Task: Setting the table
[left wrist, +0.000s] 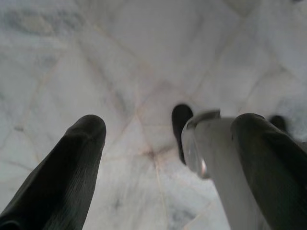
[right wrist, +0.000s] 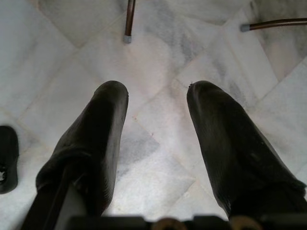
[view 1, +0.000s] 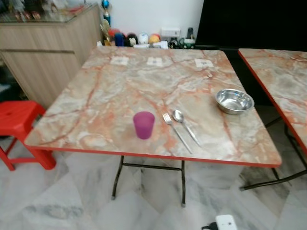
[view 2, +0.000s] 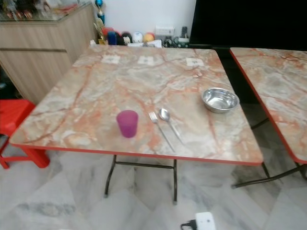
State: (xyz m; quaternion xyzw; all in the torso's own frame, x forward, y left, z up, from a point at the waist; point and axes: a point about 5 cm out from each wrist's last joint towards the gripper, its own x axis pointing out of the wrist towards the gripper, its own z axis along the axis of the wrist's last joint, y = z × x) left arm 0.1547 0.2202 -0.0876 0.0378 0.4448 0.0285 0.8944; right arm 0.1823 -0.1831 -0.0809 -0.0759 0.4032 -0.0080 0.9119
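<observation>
Marble table (view 1: pixel 96 100), one cup (view 1: pixel 144 124), fork (view 1: pixel 175 130), spoon (view 1: pixel 185 124), bowl (view 1: pixel 234 101)

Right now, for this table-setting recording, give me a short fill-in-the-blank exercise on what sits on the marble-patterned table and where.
1. The purple plastic cup stands to the ____ of the silver metal fork.
2. The silver metal spoon lies right beside the fork, on the side nearer the round steel ____.
3. The red plastic stool stands on the floor by the marble-patterned table, on its ____ side.
4. The right gripper hangs over the floor with its fingers ____.

Missing words: left; bowl; left; open
</observation>
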